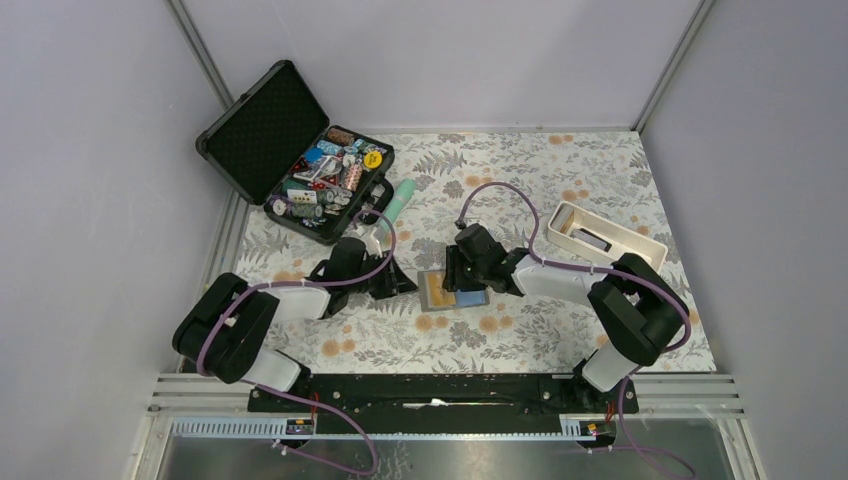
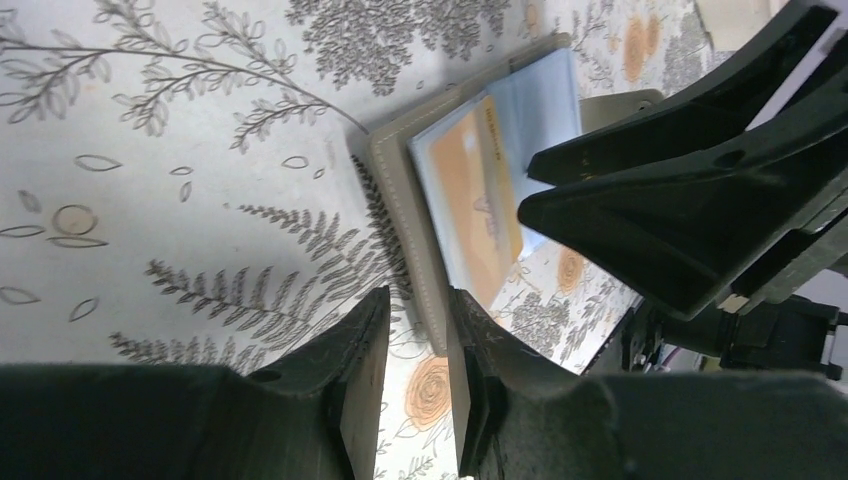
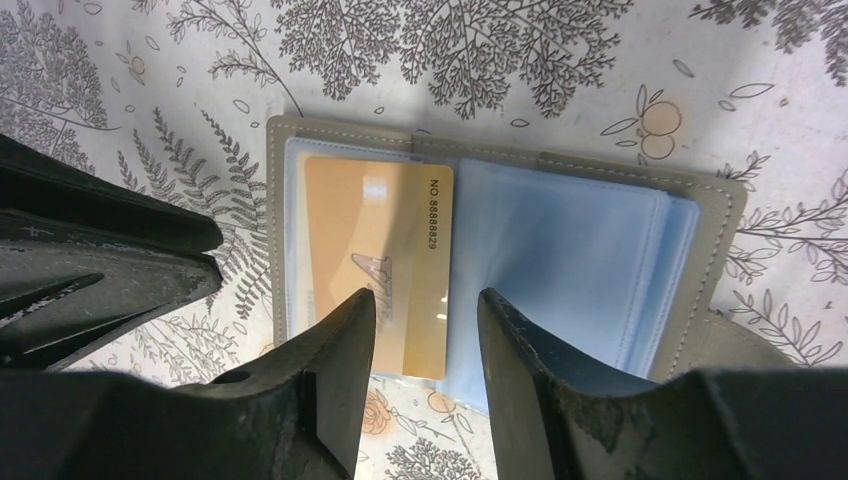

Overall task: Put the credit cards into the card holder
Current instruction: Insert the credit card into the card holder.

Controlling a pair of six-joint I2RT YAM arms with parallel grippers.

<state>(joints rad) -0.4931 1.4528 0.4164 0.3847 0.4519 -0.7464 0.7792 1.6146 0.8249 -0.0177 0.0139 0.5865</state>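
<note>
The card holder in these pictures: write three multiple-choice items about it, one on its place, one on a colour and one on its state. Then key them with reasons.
1. Where does the small grey-brown folding card holder lie?
A on a wooden shelf
B on the floral-printed tablecloth
C in a drawer

2. What colour is the thin rectangular card on its clear pages?
A orange-yellow
B green
C red

3. How is the holder?
A folded shut
B standing on edge
C opened flat

Key:
1. B, fern and flower print surrounds it.
2. A, the right wrist view shows the numbered card's orange-yellow face.
3. C, both halves lie spread side by side.
</note>
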